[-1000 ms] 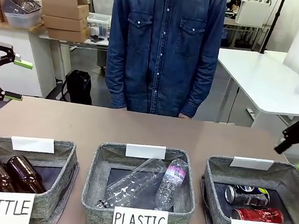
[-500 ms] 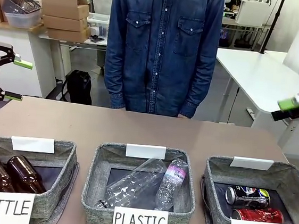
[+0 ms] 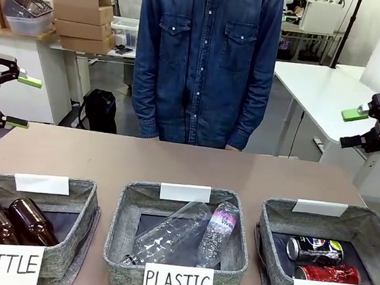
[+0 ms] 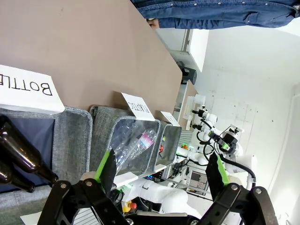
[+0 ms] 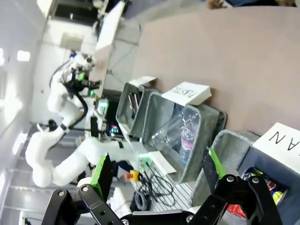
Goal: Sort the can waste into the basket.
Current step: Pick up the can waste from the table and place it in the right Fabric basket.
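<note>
While the black can [image 3: 314, 249] and red can [image 3: 328, 272] lie inside the CAN basket [image 3: 371, 230], the left gripper [image 3: 19, 101] at nine o'clock and right gripper [image 3: 351, 127] at three o'clock hang with fingers apart.

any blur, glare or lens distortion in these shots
Front view: sharp and evenly lit, soft shadows inside the CAN basket, right gripper crisp. Left wrist view: rolled sideways, wide-angle bending at the edges, white wall washed out, left gripper slightly soft. Right wrist view: rolled too, bright blown-out left side, soft overall.
</note>
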`<act>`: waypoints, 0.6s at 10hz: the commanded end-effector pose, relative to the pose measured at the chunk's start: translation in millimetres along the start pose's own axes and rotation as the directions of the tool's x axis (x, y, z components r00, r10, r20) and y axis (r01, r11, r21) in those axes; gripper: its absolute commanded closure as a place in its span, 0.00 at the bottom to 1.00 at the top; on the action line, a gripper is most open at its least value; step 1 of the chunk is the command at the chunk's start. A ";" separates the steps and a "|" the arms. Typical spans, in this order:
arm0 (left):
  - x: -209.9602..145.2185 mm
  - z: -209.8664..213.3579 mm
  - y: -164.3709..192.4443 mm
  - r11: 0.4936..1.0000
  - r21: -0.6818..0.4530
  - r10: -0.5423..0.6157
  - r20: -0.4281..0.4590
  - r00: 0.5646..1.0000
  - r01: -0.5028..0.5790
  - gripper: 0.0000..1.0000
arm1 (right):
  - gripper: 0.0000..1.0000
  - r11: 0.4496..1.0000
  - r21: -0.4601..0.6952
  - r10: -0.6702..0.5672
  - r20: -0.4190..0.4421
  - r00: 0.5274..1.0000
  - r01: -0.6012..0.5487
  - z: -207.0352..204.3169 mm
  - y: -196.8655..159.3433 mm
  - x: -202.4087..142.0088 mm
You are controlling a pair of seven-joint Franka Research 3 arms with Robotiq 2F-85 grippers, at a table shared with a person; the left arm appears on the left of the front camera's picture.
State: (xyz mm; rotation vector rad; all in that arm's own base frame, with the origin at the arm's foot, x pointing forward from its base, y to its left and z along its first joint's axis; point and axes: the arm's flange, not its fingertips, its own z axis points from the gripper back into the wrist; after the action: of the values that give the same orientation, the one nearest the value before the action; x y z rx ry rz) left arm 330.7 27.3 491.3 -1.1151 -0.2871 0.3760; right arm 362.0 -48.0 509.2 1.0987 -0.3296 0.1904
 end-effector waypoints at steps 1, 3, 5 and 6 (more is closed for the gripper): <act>-0.1 2.5 0.0 1.000 -0.003 -0.013 -0.008 1.000 0.013 0.00 | 0.00 0.998 0.004 0.062 -0.034 0.998 -0.061 6.4 1.1 0.0; -0.1 2.5 0.0 1.000 -0.003 -0.013 -0.008 1.000 0.013 0.00 | 0.00 0.998 0.004 0.062 -0.034 0.998 -0.061 6.4 1.1 0.0; -0.1 2.5 0.0 1.000 -0.003 -0.013 -0.008 1.000 0.013 0.00 | 0.00 0.998 0.004 0.062 -0.034 0.998 -0.061 6.4 1.1 0.0; -0.1 2.5 0.0 1.000 -0.003 -0.013 -0.008 1.000 0.013 0.00 | 0.00 0.998 0.004 0.062 -0.034 0.998 -0.061 6.4 1.1 0.0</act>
State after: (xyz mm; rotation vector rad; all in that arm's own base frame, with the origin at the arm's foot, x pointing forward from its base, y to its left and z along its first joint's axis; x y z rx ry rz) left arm 330.7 27.3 491.3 -1.1151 -0.2871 0.3760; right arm 359.7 -48.5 510.8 1.0904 -0.3325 0.2478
